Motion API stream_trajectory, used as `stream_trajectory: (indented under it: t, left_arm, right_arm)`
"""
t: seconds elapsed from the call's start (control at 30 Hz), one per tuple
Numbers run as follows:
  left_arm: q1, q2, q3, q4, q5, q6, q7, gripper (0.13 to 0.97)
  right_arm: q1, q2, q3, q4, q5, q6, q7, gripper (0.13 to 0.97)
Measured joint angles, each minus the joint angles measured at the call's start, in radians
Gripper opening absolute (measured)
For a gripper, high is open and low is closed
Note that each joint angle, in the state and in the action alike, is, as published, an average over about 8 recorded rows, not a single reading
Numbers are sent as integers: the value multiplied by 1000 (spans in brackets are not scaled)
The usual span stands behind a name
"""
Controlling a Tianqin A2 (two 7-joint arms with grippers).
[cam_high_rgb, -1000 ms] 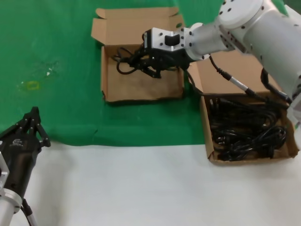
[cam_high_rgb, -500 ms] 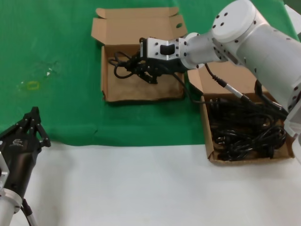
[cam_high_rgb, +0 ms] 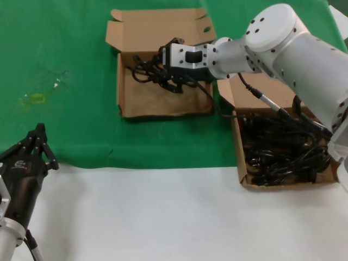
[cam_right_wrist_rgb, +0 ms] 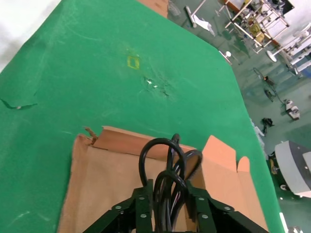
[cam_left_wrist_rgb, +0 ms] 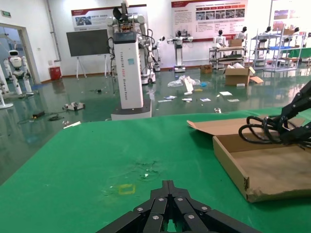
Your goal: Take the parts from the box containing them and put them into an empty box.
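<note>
The parts [cam_high_rgb: 285,149], thin black power cords with moulded plugs, lie heaped in the box containing them [cam_high_rgb: 244,163], which sits nearest on the robot's right, its straight front wall resting on the white part of the tabletop [cam_high_rgb: 163,212] and its rear on the green cloth [cam_high_rgb: 65,119]. On the near left, the left gripper [cam_high_rgb: 38,142] waits low at the edge where white meets green, its jaws pressed together to a point; the left wrist view shows the same dark fingers [cam_left_wrist_rgb: 167,204] meeting over the cloth. Farther back, left of the full box and apart from it, stands the empty box [cam_high_rgb: 128,106], lid folded open toward the far side, with the round-holed tab [cam_high_rgb: 207,29] at the lid's right end. The right arm [cam_high_rgb: 283,49] reaches across from the right, and the right gripper [cam_high_rgb: 163,73] hangs over the rear half of this box, jaws pinching one looped cord bundle [cam_high_rgb: 142,72]. The loops stick out toward the box's left rear corner. A strand [cam_high_rgb: 215,103] trails from the gripper over the box's right wall toward the full box. In the right wrist view the loops [cam_right_wrist_rgb: 165,165] rise between the jaws above the brown floor of the box [cam_right_wrist_rgb: 102,194]. A small yellow mark [cam_high_rgb: 38,98] sits on the cloth far to the left.
</note>
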Motion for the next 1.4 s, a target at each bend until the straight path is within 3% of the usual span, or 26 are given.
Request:
stream_trajectory:
  t: [0.27, 0.53, 0.67, 0.93, 1.23, 1.4]
  left_arm:
    - [0, 0, 0, 0, 0, 0, 0, 144]
    - [0, 0, 0, 0, 0, 0, 0, 144]
    - [0, 0, 0, 0, 0, 0, 0, 144]
    - [0, 0, 0, 0, 0, 0, 0, 144]
    - [0, 0, 0, 0, 0, 0, 0, 152]
    - [0, 0, 0, 0, 0, 0, 0, 166]
  right_arm:
    - [-4, 0, 0, 2, 23, 20, -29, 313]
    - [-5, 0, 0, 2, 45, 25, -41, 472]
    - [-5, 0, 0, 1, 48, 25, -43, 472]
    - [-5, 0, 0, 1, 49, 25, -43, 687]
    - [-5, 0, 0, 1, 49, 25, -43, 851]
    - [-5, 0, 0, 1, 49, 25, -43, 897]
